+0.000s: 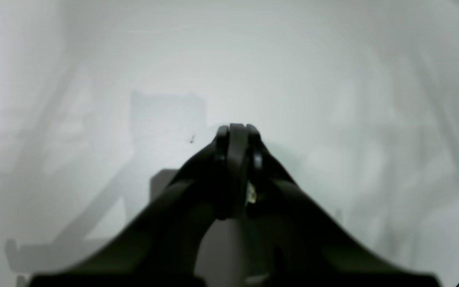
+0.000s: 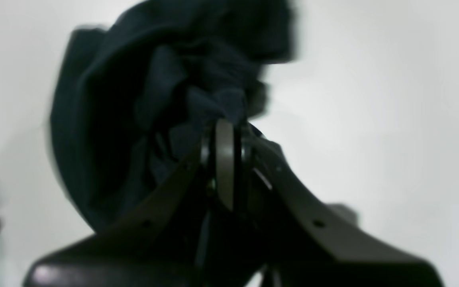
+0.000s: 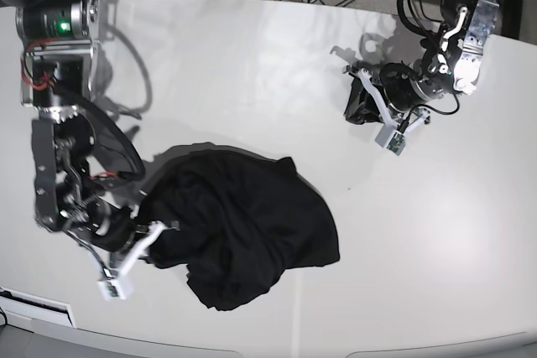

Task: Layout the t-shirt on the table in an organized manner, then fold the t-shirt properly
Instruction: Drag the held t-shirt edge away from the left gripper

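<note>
Fabric of the t-shirt (image 2: pixel 134 119) bunches right at the tips of the right gripper (image 2: pixel 225 127), whose jaws are pressed together on a pinch of the black cloth. From that grip the t-shirt (image 3: pixel 243 224) spreads away in a crumpled heap on the table (image 3: pixel 252 73), lying beside the gripper (image 3: pixel 155 230) toward the table's middle. Well apart from the garment, the left gripper (image 1: pixel 237 129) has its jaws closed on nothing, with only bare white table (image 1: pixel 333 99) under and around its tips (image 3: pixel 362 102).
</note>
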You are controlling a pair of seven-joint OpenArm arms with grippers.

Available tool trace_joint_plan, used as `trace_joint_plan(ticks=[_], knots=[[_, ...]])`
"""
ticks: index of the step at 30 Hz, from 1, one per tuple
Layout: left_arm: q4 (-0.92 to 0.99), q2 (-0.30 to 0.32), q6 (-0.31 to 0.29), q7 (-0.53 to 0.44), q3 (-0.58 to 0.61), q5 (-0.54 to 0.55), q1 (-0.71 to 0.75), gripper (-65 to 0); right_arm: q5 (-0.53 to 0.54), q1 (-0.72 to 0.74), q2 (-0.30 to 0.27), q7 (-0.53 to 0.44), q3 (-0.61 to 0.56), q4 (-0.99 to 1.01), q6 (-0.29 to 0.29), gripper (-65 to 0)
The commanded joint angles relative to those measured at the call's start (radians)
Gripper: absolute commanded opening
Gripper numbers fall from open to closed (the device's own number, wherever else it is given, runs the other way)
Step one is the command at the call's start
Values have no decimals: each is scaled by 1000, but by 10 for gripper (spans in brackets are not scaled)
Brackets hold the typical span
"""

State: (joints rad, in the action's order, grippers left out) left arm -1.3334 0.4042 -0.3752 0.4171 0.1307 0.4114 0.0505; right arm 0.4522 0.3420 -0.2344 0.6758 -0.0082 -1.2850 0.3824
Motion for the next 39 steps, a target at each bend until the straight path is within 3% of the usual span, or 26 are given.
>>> trace_joint_plan(ticks=[1,7,9,14,15,19,25,29,33,34,39], knots=[[-14,11,-7,-21,-5,12,-14,-650,11,0,-18,-23,5,-80,-21,-650],[-14,11,-7,-21,-5,12,-14,-650,-144,-200,-34,25,5,-363,-143,-650],[-14,11,-7,-21,-5,12,-14,-650,-210,-259,-34,25,5,-419,-246,-650],[-14,11,-7,-21,-5,12,-14,-650,-358,-377,-28,50,5,-502,-598,-650],[-14,11,-7,-21,-5,12,-14,-650,-380,-394,-26,67,5,-503,-629,-650],[-14,11,-7,-21,-5,13,-15,-650,-381,-463,-20,149,4,-503,-612,-650],[-14,11,-7,-21,-5,13,-14,-650,-374,-494,-10,362,1,-502,-421,-650],[-14,11,-7,-21,-5,13,-14,-650,-376,-493,-10,372,1,-502,-297,-640],[-14,11,-8,-20,-5,13,-14,-650,-394,-491,-13,354,3,-502,-276,-321],[-14,11,-7,-20,-5,13,-14,-650,-412,-491,-13,343,3,-502,-279,-283],[-14,11,-7,-16,-5,12,-11,-650,-457,-491,-13,282,3,-541,-277,-277]])
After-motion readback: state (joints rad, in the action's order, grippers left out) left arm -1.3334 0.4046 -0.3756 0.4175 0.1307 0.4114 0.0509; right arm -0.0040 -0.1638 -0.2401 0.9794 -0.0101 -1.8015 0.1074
